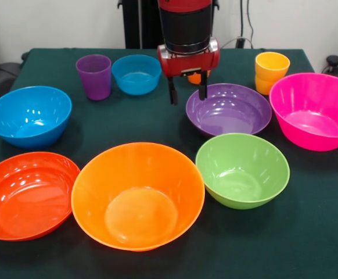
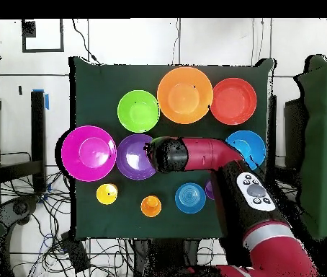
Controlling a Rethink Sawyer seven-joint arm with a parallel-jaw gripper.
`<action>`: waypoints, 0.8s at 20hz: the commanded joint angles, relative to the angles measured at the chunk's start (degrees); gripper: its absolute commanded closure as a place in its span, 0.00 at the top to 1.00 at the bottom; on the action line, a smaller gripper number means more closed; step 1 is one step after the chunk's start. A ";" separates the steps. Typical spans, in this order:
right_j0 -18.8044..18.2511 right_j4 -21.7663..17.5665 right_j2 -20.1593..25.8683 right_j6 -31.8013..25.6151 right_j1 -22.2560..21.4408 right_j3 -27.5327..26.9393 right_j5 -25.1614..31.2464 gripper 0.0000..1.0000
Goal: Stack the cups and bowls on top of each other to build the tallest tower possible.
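The bowls (image 1: 137, 195) and the cups (image 1: 94, 76) lie spread singly over the whole table (image 1: 308, 244), none stacked.

The gripper (image 1: 187, 92) hangs spread and empty above the table's middle, just beside the purple bowl (image 1: 228, 108). Judging by the gloss, this thin plastic should be light, stiff and slippery; a pinch across a rim looks surest.
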 commanded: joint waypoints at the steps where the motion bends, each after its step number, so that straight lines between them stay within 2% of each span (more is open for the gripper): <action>1: 0.90 -5.78 0.89 -0.02 4.74 1.32 -4.88 1.00; 7: -0.14 -6.59 1.41 -1.09 6.59 -0.31 -4.49 1.00; 16: 0.81 -7.90 0.60 0.25 9.72 -1.94 -7.25 1.00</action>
